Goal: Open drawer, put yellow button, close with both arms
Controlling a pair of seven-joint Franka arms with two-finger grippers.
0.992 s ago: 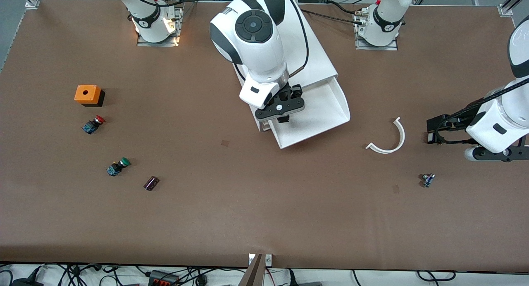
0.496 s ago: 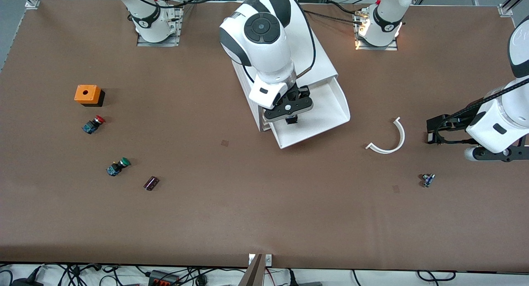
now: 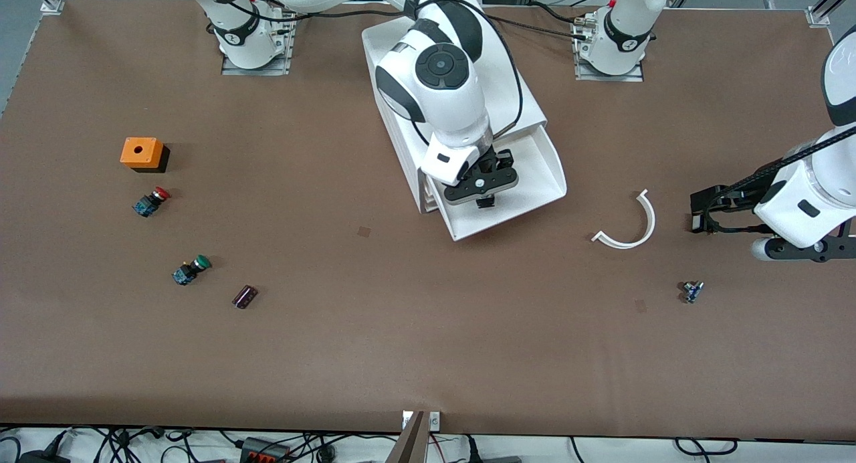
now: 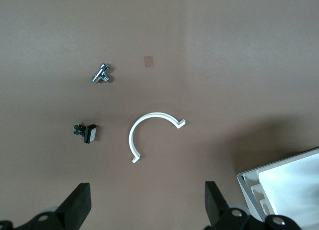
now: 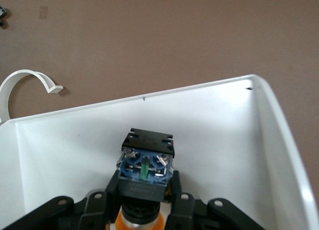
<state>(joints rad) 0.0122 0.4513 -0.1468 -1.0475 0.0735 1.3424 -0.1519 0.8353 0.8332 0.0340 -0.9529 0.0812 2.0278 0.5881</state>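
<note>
Right wrist view alone: right gripper (image 5: 144,202) grips yellow button (image 5: 145,172) over drawer (image 5: 279,140).

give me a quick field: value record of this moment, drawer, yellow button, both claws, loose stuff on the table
drawer: top drawer pulled open
yellow button: yellow button held in the right claw, over the open drawer
right claw: right claw shut on the button, above the drawer
left claw: left claw open, waiting over bare table toward the left arm's end
loose stuff: white curved strip, red-capped button, green-capped button, orange box
</note>
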